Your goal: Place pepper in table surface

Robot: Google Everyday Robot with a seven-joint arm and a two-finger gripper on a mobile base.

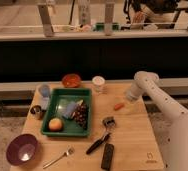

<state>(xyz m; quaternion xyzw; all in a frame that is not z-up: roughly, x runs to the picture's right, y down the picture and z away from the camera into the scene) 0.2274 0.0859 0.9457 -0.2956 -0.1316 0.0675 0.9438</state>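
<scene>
The small orange-red pepper (118,106) lies on the light tan wooden table surface (129,135), right of the green tray. My gripper (129,96) is at the end of the white arm, just above and to the right of the pepper, close to it. The arm reaches in from the right side, over the table's far right edge.
A green tray (67,127) holds a round orange fruit (55,123), grapes and a blue item. An orange-red bowl (71,80), white cup (98,83), blue cup (44,91), small can (36,111), purple bowl (22,149), fork (59,157), black-handled tool (101,140) and black bar (107,156) stand around.
</scene>
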